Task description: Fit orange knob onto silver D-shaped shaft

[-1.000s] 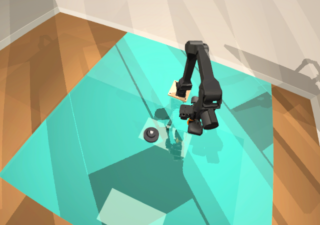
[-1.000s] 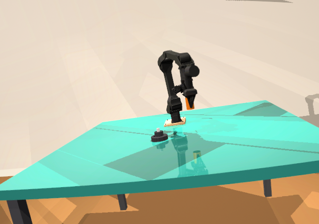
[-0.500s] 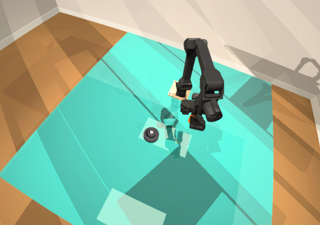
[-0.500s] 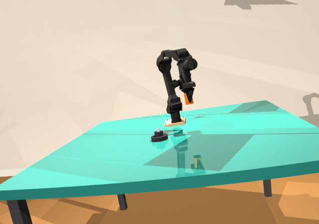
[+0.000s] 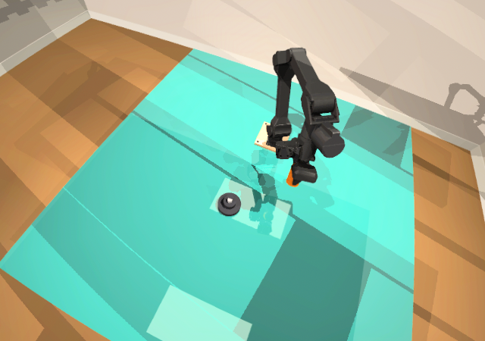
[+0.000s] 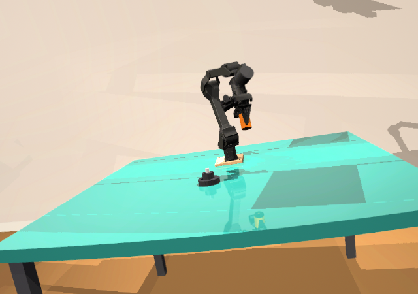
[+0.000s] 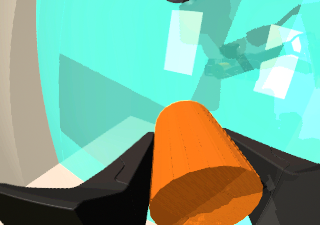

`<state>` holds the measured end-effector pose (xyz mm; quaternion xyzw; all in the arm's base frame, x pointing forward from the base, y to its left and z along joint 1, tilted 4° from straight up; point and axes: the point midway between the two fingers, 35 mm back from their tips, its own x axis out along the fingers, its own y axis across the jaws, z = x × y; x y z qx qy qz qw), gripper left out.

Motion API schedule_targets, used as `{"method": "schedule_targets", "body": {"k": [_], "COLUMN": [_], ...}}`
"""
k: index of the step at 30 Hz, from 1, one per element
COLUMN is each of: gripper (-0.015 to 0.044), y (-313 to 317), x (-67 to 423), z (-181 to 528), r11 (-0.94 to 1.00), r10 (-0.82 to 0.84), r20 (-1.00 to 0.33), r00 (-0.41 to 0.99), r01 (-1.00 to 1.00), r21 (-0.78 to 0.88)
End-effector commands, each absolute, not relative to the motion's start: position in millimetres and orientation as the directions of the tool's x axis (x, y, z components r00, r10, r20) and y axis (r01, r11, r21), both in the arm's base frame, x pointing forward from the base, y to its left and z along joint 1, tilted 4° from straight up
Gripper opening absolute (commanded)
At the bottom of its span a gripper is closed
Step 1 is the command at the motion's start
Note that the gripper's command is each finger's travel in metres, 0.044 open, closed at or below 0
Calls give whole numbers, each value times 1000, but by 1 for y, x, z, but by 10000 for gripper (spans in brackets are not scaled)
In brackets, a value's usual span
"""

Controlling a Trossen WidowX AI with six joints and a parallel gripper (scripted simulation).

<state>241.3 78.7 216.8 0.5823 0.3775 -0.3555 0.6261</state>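
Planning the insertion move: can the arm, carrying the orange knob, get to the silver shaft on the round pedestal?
Probably yes: the pincer holds the orange tapered knob high above the teal table, and nothing stands between it and the silver shaft on the dark round pedestal.

A glossy turquoise table spreads below the gripper, standing on dark legs. Beneath the table lies a wooden floor, stretching off on both sides of the gripper. Beyond the gripper rises a beige wall, with a pale baseboard along its foot.
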Motion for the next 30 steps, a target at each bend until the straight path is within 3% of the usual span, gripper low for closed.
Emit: {"method": "schedule_targets", "body": {"k": [1,20,30], "gripper": [0,0,0], "y": [77,73,73], "x": [241,240,239], "z": [226,265,268], "r11": [63,58,56], "r10": [-1,24,27], "r20": [-839,-554,-514], "r00": [545,832,857], "r01": [837,552,512], "r21": [544,832,857]}}
